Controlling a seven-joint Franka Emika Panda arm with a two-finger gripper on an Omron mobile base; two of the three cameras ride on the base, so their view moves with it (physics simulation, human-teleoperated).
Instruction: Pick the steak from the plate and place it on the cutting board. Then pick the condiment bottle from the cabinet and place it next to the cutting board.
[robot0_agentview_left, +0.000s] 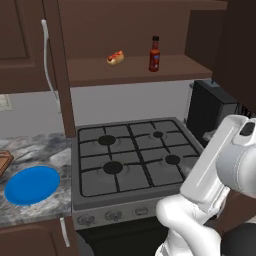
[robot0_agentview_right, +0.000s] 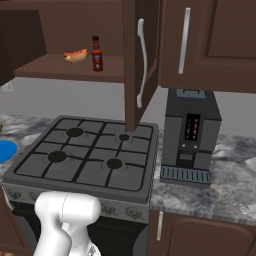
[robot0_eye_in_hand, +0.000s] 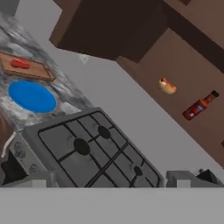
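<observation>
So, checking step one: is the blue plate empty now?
Empty: the round blue plate is bare; the red steak lies on the wooden cutting board.

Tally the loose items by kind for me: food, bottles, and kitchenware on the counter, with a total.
Food: 2, steak on the cutting board, hot dog on the cabinet shelf
Bottles: 1, condiment bottle standing on the same shelf
Kitchenware: 2, blue plate, now bare, and cutting board
Total: 5
</observation>
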